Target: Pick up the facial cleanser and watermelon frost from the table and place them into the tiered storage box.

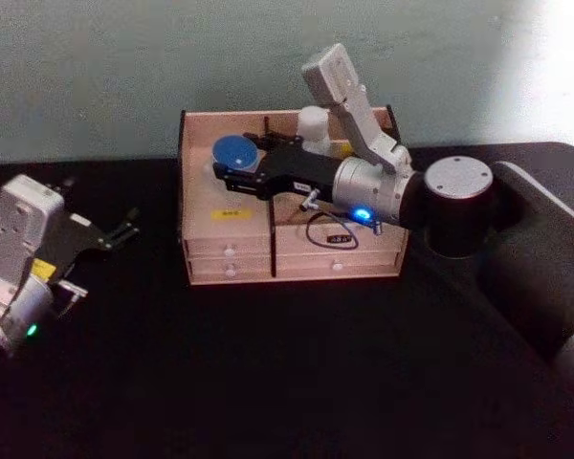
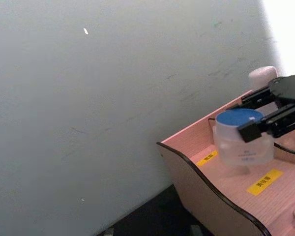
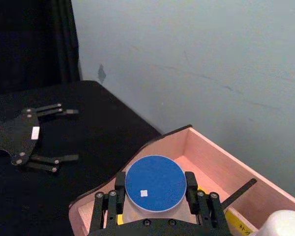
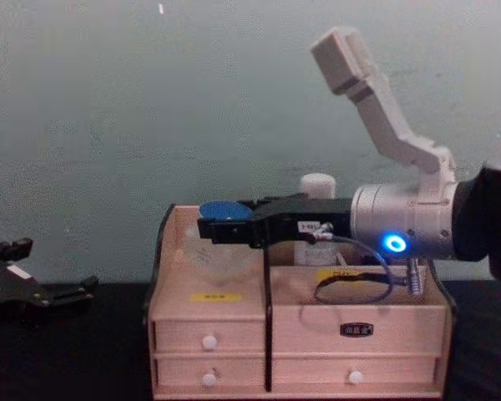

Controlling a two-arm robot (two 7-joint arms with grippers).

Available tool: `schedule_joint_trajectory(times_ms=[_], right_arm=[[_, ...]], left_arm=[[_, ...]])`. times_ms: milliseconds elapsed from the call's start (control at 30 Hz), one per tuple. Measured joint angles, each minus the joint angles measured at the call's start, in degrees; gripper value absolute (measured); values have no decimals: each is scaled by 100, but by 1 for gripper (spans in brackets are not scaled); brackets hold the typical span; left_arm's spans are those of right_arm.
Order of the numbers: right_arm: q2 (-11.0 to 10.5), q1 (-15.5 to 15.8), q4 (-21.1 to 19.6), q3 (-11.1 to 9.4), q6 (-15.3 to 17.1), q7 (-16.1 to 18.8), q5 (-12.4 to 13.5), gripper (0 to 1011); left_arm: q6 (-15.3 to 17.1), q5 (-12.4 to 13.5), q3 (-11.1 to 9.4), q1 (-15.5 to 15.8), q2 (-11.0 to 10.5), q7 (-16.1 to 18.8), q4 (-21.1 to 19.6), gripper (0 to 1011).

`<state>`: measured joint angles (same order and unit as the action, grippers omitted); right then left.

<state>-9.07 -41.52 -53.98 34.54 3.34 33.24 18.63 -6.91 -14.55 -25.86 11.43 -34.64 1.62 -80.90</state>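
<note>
The watermelon frost [image 1: 233, 151], a clear jar with a blue lid [image 3: 155, 183], is in the rear left compartment of the tiered storage box [image 1: 228, 236]. My right gripper [image 1: 226, 166] is shut on it, with a black finger [image 3: 120, 183] on each side of the jar [image 2: 244, 147]. I cannot tell whether the jar rests on the compartment floor. The facial cleanser [image 1: 313, 123], a white bottle [image 4: 317, 189], stands upright in the box's rear right part, behind my right arm. My left gripper [image 1: 126, 230] hovers open, well to the left of the box.
The pink-beige box [image 4: 217, 322] stands at the back of the black table [image 1: 287, 373], against a pale wall. It has white-knobbed drawers [image 4: 208, 342] in front and yellow labels [image 2: 264, 181]. A black cable [image 4: 342, 288] loops from my right wrist over the box.
</note>
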Motion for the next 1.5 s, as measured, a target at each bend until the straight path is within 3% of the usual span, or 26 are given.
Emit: schedule_joint_trajectory(times_ms=[400, 1100, 1500], right_arm=[[185, -110, 419, -22, -91, 114, -106, 720], [200, -95, 411, -19, -64, 98, -201, 721], [201, -95, 413, -20, -60, 98, -189, 1002]], left_arm=[[0, 0, 0, 0, 0, 0, 0, 1001], [0, 0, 0, 0, 0, 0, 0, 1001], [0, 0, 0, -1, 0, 0, 0, 1001]])
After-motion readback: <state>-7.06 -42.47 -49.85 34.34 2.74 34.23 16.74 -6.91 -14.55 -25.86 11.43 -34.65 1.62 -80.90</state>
